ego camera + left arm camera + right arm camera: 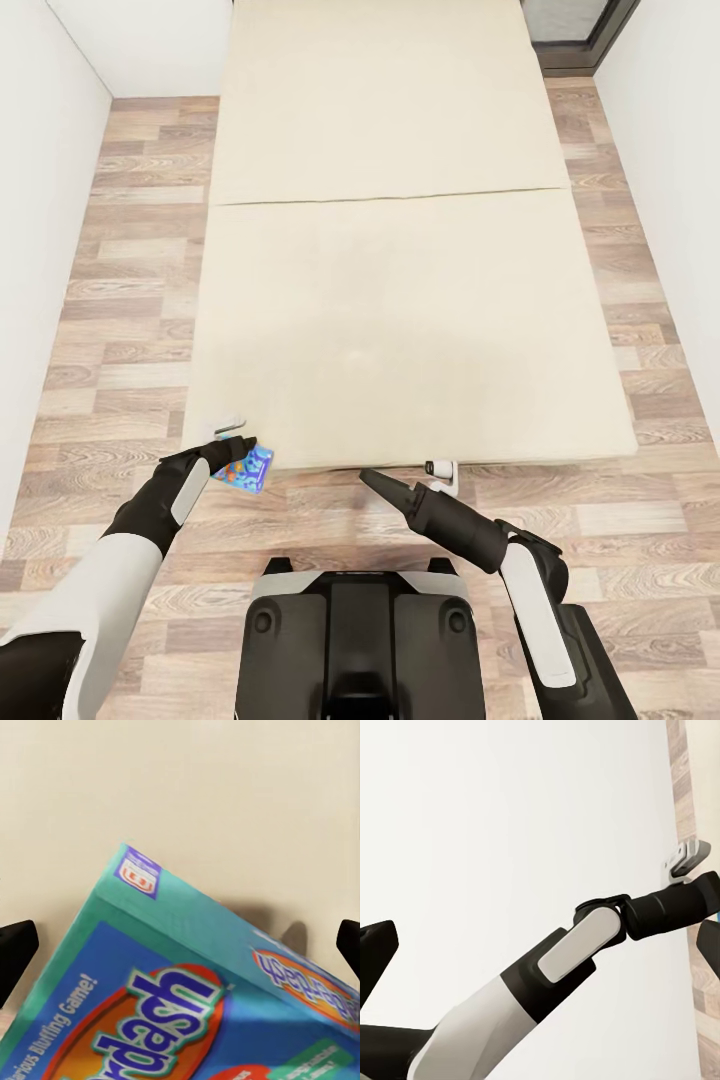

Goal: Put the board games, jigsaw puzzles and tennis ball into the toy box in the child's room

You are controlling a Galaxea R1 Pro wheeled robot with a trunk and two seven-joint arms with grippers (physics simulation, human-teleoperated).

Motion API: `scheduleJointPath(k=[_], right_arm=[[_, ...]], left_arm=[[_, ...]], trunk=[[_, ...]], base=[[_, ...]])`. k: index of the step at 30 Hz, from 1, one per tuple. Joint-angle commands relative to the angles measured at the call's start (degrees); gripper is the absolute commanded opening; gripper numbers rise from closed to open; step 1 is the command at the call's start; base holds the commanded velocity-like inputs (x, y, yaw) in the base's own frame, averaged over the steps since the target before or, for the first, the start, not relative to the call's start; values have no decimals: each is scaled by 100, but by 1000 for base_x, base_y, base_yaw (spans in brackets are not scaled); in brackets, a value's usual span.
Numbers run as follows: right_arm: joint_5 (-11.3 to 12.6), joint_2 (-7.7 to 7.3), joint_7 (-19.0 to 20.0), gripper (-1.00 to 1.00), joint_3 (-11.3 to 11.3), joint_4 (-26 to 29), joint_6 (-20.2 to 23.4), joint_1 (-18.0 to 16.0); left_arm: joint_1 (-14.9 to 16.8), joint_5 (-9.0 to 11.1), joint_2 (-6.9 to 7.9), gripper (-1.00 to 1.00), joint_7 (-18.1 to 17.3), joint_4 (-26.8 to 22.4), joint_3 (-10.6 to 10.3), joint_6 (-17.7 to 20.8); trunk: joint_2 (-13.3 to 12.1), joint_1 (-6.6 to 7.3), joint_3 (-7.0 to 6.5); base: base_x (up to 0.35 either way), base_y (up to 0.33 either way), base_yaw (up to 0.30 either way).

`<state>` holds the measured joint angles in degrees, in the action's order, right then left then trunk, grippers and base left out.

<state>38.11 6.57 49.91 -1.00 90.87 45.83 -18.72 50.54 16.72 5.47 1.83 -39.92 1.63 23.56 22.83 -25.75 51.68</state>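
Note:
A blue-teal board game sits tilted at the near left corner of the bed, overhanging its edge. My left gripper is over the box, which lies between its fingers. In the left wrist view the box rises at an angle close to the camera. The dark fingertips stand wide apart at the two sides, and I cannot tell whether they touch it. My right gripper hovers open over the floor just before the bed's near edge, holding nothing. The table, toy box, jigsaw puzzles and tennis ball are out of view.
The beige mattress is bare apart from that box. Wood-plank floor runs along both sides of the bed between white walls. Two small white brackets sit on my grippers. A dark-framed window is at the far right.

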Motion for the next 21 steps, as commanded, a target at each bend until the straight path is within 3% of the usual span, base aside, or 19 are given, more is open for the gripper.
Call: scheduleJointPath(k=[1, 21], right_arm=[[19, 2, 1, 100, 3, 1, 31, -1], [16, -4, 1, 100, 12, 1, 31, 0]], left_arm=[[0, 59, 2, 100, 19, -9, 3, 34], [0, 73, 7, 100, 14, -9, 16, 35]], trunk=[[9, -3, 6], [9, -3, 6]], base=[[-2, 0, 0], [0, 0, 0]])
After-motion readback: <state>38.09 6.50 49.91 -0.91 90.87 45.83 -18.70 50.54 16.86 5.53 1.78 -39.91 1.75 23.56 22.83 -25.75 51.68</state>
